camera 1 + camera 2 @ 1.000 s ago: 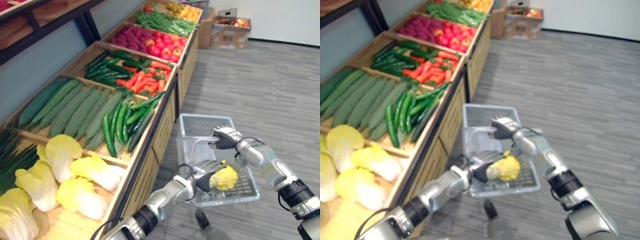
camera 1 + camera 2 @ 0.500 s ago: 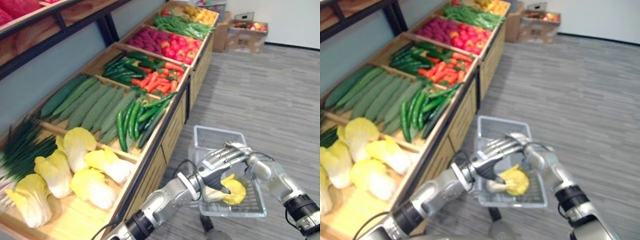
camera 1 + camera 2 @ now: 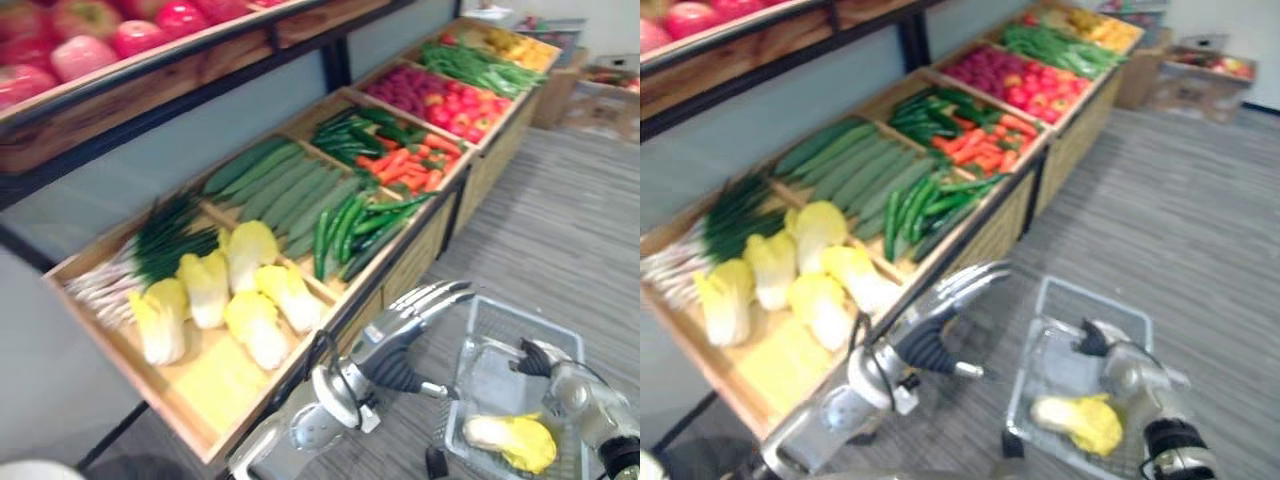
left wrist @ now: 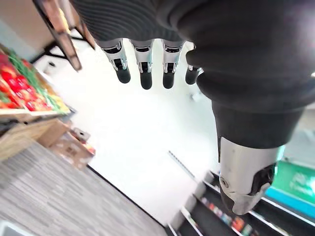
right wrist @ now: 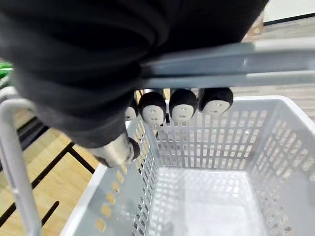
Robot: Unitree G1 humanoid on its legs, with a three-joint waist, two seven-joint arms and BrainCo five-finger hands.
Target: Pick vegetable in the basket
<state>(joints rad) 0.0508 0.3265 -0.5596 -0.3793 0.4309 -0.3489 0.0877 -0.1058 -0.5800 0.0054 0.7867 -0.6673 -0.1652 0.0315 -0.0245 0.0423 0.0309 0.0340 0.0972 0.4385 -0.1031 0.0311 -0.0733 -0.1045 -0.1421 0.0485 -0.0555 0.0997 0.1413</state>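
A yellow napa cabbage (image 3: 515, 440) lies loose in the grey wire basket (image 3: 500, 385), at its near end. My left hand (image 3: 415, 305) hovers to the left of the basket, beside the stand's front edge. Its fingers (image 4: 142, 59) are straight and hold nothing, so the hand is open. My right hand (image 3: 535, 358) is at the basket's top, and in the right wrist view its fingers (image 5: 182, 105) curl round the grey handle bar (image 5: 221, 66). The basket's slotted wall (image 5: 206, 142) hangs below that bar.
A long wooden stand (image 3: 200, 390) runs along the left with napa cabbages (image 3: 250, 300), scallions (image 3: 165, 240), cucumbers (image 3: 290, 180), green peppers (image 3: 345, 215), carrots (image 3: 400, 165) and red produce (image 3: 440, 95). Red fruit (image 3: 130, 35) sits on a shelf above. Grey floor (image 3: 560, 220) lies to the right.
My left hand rose out of the basket toward the stand. The cabbage now rests in the basket. The camera view has swung left.
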